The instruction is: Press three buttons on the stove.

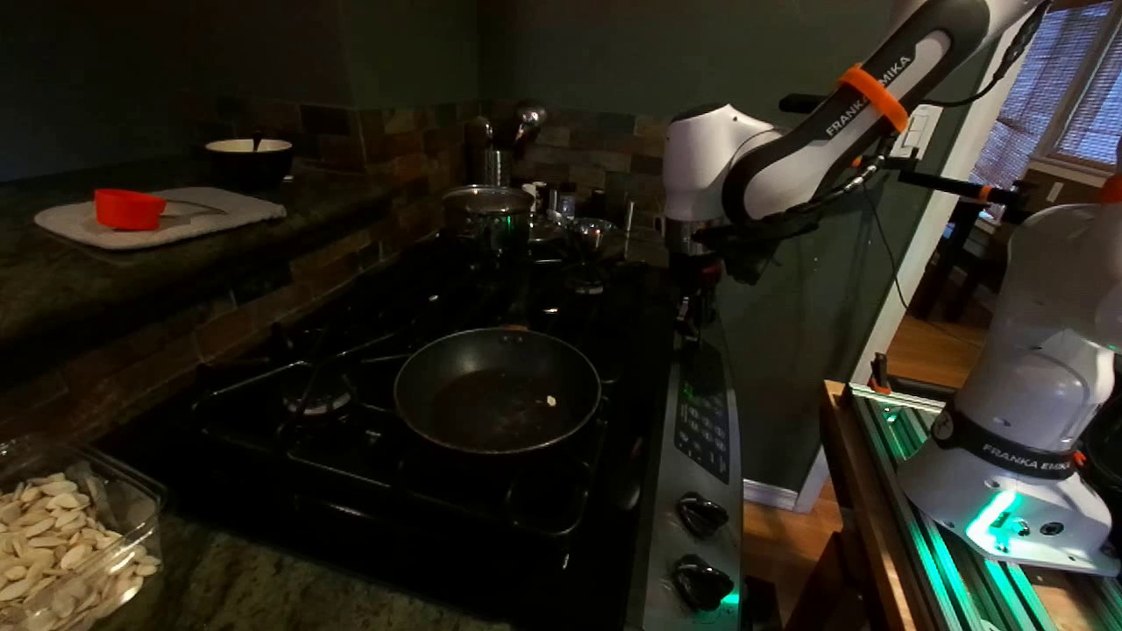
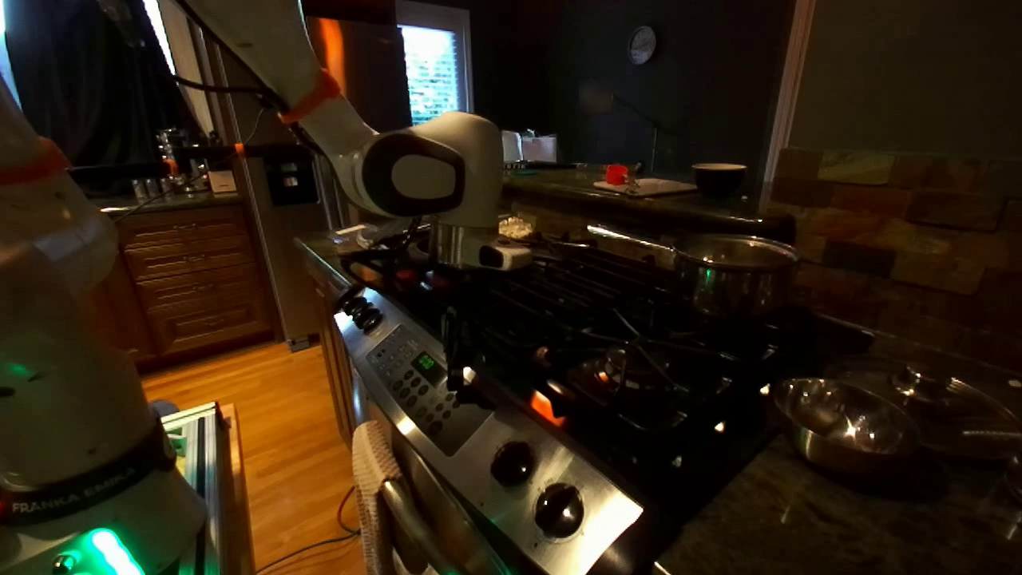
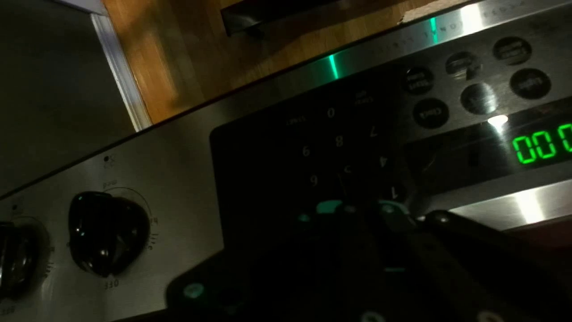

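The stove [image 1: 412, 495] is a black cooktop with dark grates and a grey control strip [image 3: 174, 165]. Number buttons with pale markings [image 3: 339, 141] sit upside down in the wrist view and also show in both exterior views [image 1: 701, 421] [image 2: 411, 387]. My gripper [image 3: 357, 208] points down at the keypad, its two dark fingertips close together with nothing seen between them. They lie just below the 1 and cover the area beside it. In both exterior views the gripper [image 1: 690, 329] [image 2: 459, 379] is over the cooktop-side keypad edge. Whether it touches a button is too dark to tell.
Black knobs [image 3: 107, 232] [image 2: 559, 511] flank the keypad. A green display [image 3: 543, 145] is lit beside it. A frying pan [image 1: 500, 412] and a steel pot [image 1: 486, 228] stand on the grates. A towel [image 2: 371, 479] hangs on the oven handle. A metal bowl [image 2: 846, 423] sits on the counter.
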Motion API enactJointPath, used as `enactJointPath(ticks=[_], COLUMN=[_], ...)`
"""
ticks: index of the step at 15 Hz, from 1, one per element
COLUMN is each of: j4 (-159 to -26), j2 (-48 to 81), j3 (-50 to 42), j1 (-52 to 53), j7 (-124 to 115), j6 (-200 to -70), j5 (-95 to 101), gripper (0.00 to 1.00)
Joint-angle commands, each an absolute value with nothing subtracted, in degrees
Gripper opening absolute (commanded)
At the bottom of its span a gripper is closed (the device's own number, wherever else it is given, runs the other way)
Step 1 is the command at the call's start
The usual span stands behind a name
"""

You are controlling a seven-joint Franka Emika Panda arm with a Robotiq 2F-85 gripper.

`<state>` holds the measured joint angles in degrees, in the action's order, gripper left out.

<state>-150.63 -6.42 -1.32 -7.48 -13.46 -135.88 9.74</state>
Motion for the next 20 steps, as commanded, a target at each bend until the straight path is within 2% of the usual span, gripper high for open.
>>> enactJointPath(ticks=[1, 9, 20], j4=[-149.8, -150.1, -150.5], j2=[-4.8, -3.3, -12.1], j3=[-2.2, -1.6, -1.3], j1=[-6.7, -5.8, -5.6], j7=[-12.9, -14.4, -12.4], j6=[-137.1, -141.2, -121.3], j5=[8.5, 6.8, 10.7], gripper=[0.0, 0.0, 0.0])
